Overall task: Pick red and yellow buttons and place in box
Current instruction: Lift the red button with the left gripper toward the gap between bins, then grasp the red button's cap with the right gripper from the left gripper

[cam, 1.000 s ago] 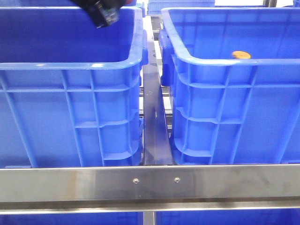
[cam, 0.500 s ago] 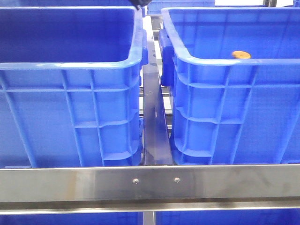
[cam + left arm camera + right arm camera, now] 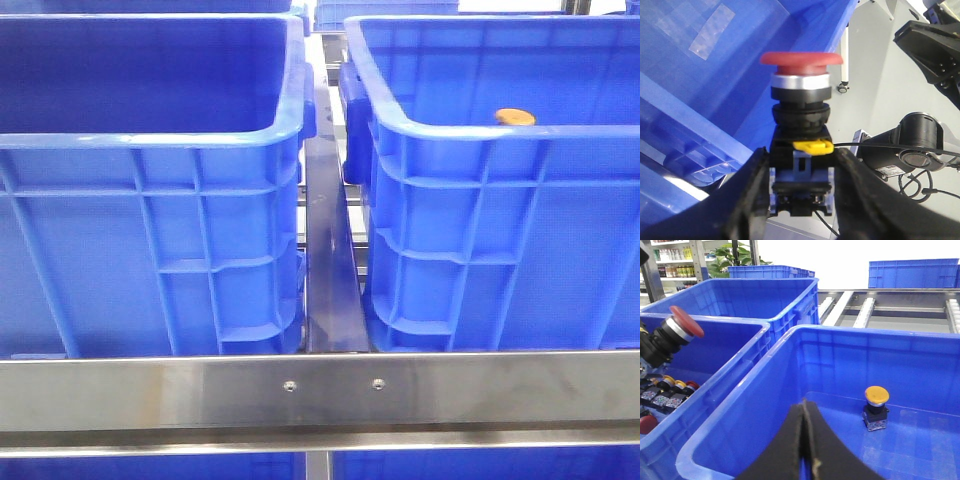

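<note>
A red button point(image 3: 801, 60) with a mushroom head, metal collar and black body stands between the fingers of my left gripper point(image 3: 801, 156), which is shut on the body. In the right wrist view the same red button point(image 3: 684, 322) hangs high over the left crate point(image 3: 735, 332). A yellow button point(image 3: 876, 405) stands on the floor of the box point(image 3: 880, 360), the right crate. From the front only the yellow button's point(image 3: 514, 117) cap shows above the box's rim point(image 3: 470, 134). My right gripper point(image 3: 804, 407) is shut and empty above the box's near side. Neither gripper shows in the front view.
The left crate point(image 3: 150, 140) holds several more buttons point(image 3: 669, 389) on its floor. A metal rail point(image 3: 320, 390) crosses in front of both crates, with a narrow gap point(image 3: 330, 260) between them. More blue crates point(image 3: 912, 274) and a roller conveyor point(image 3: 865, 310) lie behind.
One second ago the left arm's gripper showed at the top of the front view over the left crate; it has risen out of that view. The yellow button has not moved.
</note>
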